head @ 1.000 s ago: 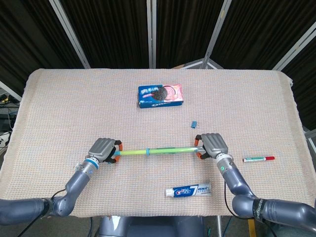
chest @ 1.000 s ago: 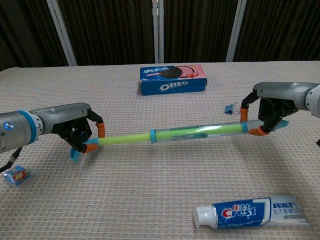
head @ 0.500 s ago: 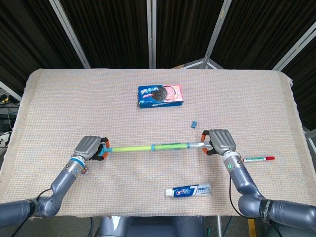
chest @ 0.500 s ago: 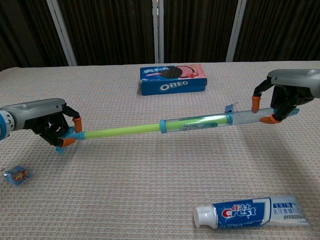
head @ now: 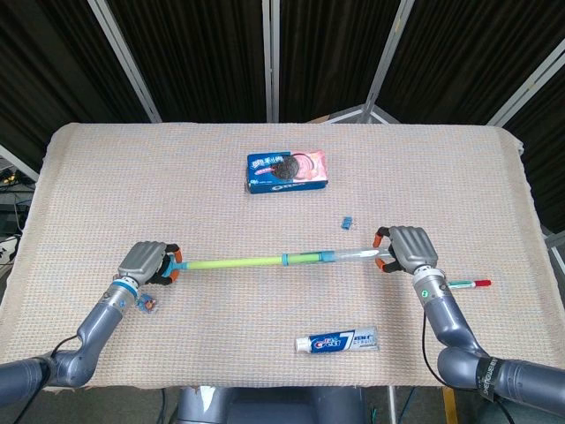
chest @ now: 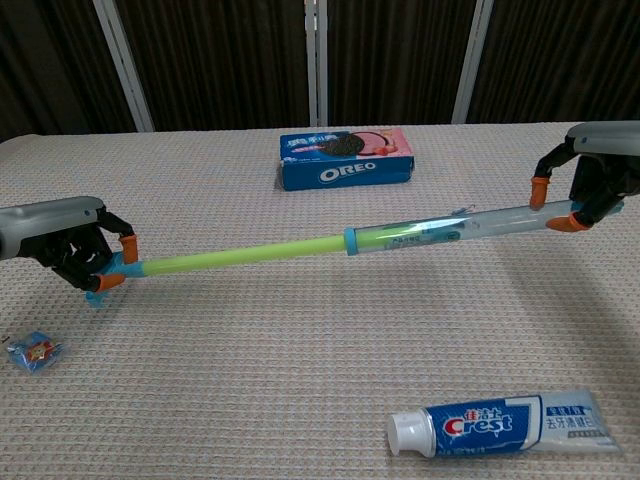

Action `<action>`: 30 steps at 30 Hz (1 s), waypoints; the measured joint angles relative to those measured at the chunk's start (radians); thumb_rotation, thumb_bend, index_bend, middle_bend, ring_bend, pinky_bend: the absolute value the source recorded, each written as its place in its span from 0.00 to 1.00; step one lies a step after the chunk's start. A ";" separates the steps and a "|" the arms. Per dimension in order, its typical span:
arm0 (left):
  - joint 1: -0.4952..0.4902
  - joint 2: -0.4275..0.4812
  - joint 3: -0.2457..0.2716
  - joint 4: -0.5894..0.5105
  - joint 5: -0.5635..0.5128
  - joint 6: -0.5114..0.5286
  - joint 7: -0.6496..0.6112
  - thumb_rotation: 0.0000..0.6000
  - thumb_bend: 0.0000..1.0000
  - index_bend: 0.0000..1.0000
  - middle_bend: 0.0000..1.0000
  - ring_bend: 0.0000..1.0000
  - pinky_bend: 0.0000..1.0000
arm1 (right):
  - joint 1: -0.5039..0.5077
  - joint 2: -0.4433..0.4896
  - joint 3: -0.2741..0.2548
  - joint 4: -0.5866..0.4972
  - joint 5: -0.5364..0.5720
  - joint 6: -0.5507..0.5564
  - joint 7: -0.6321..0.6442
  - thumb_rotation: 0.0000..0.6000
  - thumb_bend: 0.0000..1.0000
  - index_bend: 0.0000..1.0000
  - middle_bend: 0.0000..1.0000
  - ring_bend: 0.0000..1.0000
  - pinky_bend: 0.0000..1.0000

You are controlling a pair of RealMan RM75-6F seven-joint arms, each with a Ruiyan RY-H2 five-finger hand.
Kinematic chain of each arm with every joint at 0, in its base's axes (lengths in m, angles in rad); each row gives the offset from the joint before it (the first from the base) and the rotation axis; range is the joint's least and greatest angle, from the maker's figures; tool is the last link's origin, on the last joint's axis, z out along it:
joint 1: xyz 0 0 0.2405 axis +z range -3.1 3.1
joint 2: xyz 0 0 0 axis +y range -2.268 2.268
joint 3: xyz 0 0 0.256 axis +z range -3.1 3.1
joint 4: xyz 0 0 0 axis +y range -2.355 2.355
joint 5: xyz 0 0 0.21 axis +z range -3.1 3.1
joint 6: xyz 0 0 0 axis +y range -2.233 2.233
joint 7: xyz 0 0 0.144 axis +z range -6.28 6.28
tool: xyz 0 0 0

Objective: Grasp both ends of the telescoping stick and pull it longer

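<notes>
Woven desk (head: 106, 177): stick (head: 265, 261) lies w/ long axis left-right across mid-table, lifted; left hand (head: 146, 263) fingers grip green end, right hand (head: 408, 249) fingers grip clear end. Pull goes outward along axis.

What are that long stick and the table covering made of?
The telescoping stick looks like plastic: a glossy, see-through outer tube with a matte lime-green rod sliding inside. The table covering appears to be coarse woven fabric, beige with a visible grid weave, though the exact fibre is unclear.
</notes>
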 measured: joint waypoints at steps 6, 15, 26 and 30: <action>0.006 0.004 -0.002 0.011 0.000 -0.005 -0.005 1.00 0.48 0.69 0.82 0.82 1.00 | -0.008 0.016 0.002 0.009 -0.001 -0.004 0.008 1.00 0.38 0.64 1.00 1.00 1.00; 0.017 0.016 -0.008 0.024 -0.006 -0.017 -0.019 1.00 0.47 0.69 0.82 0.82 1.00 | -0.026 0.035 0.004 0.033 -0.001 -0.015 0.036 1.00 0.38 0.64 1.00 1.00 1.00; 0.012 0.032 -0.017 0.005 -0.034 -0.028 0.006 1.00 0.47 0.67 0.82 0.82 1.00 | -0.049 0.052 0.013 0.064 -0.009 -0.039 0.083 1.00 0.37 0.64 1.00 1.00 1.00; 0.012 0.023 -0.019 0.004 -0.033 -0.017 0.014 1.00 0.36 0.34 0.82 0.82 1.00 | -0.051 0.049 0.009 0.066 -0.015 -0.050 0.085 1.00 0.24 0.41 1.00 1.00 1.00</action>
